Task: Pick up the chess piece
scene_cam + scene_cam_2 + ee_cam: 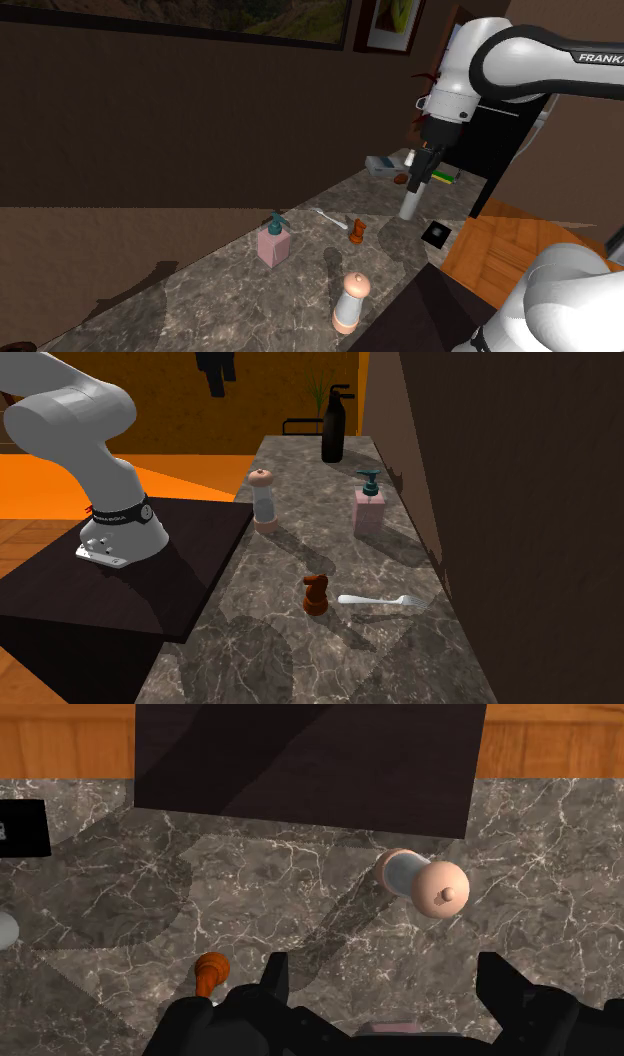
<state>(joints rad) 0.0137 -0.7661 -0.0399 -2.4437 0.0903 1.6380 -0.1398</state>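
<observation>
The gripper (385, 972) hangs high over the marble counter (300, 662), fingers spread and empty. The brown chess piece (356, 231) stands near the fork (380, 600), left of the fingers. A misaligned descent would probably topple it or snag the fork.

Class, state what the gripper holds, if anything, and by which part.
Nothing. The gripper is open and empty above the counter; the brown chess piece stands untouched.

We find the scene dim: the walls (150, 120) sit murky brown, and broad soft shadows from the arm (520, 50) cross the surface (300, 864).
</observation>
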